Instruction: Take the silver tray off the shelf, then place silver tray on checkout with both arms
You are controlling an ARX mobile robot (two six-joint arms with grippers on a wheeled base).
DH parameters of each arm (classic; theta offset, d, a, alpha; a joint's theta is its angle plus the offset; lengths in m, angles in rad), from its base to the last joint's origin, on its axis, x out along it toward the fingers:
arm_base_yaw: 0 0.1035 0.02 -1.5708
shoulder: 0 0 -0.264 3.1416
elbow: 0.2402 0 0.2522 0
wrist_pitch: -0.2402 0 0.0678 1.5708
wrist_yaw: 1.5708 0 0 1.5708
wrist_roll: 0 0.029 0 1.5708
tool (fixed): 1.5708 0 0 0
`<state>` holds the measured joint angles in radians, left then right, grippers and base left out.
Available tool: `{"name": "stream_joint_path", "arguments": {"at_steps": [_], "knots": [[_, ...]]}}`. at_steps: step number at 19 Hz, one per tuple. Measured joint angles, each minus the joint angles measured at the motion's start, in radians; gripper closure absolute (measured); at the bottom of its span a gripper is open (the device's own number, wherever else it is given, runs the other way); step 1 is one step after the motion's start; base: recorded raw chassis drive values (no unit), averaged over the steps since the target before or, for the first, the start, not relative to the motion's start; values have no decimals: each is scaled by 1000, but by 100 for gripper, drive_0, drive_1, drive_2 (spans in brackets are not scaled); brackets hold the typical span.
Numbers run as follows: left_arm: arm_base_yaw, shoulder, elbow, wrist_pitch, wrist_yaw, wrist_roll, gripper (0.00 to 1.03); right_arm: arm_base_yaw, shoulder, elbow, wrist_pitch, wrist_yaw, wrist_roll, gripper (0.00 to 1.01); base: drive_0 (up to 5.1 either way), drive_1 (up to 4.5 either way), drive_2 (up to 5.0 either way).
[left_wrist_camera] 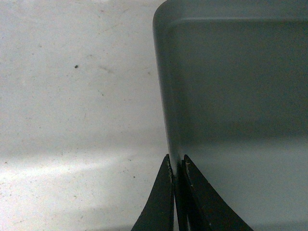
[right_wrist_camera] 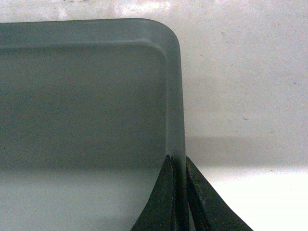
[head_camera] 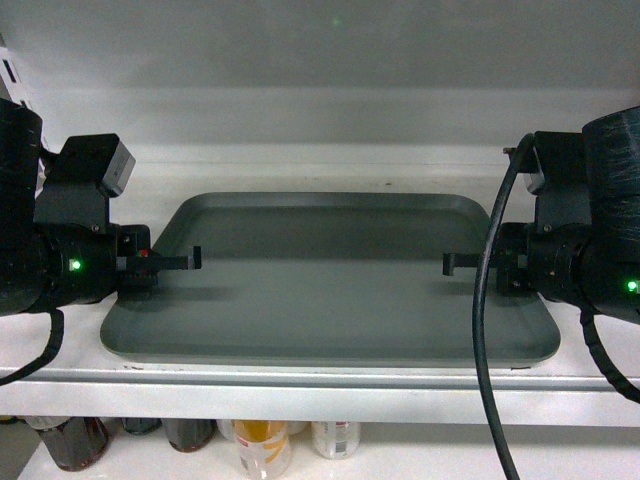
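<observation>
The large matte grey-silver rectangular metal tray (head_camera: 330, 275) lies flat on the white metal shelf (head_camera: 320, 385), nothing in it. 2 black pincers clamp its raised rim: the left pincer (left_wrist_camera: 176, 166) on its left edge, the right pincer (right_wrist_camera: 178, 161) on its right edge. Below the shelf stand several bottles (head_camera: 262, 445), partly hidden by its front lip.

Light is soft and rather dim under the upper board, and the head view is grainy, with the back panel (head_camera: 330, 50) shading to grey. The silver tray (head_camera: 330, 280) is matte and glare-free, darker toward its rear. Both wrist views show bright washed-out patches on the shelf (right_wrist_camera: 250, 197), with the near gripper fingers (left_wrist_camera: 161, 202) soft-edged.
</observation>
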<state>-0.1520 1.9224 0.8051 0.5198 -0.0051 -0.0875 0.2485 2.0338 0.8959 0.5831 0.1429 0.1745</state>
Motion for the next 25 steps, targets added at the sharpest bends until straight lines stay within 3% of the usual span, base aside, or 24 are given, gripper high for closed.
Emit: {"name": "stream_joint_path", "arguments": {"at_steps": [9,18,25], "knots": [[-55,-23,-11,-19,-14,-18,100,-23,-63,-58,-24,22,-8,98,0,0,0],[-61,-128,-38,-69,-30,-16,100,-26,-146,-72,-62,20,-21,98,0,0,0],[-60,-229,-58,-126,-60,15,100,-18,-238,-73,-138,22,-37,98,0,0,0]]}}
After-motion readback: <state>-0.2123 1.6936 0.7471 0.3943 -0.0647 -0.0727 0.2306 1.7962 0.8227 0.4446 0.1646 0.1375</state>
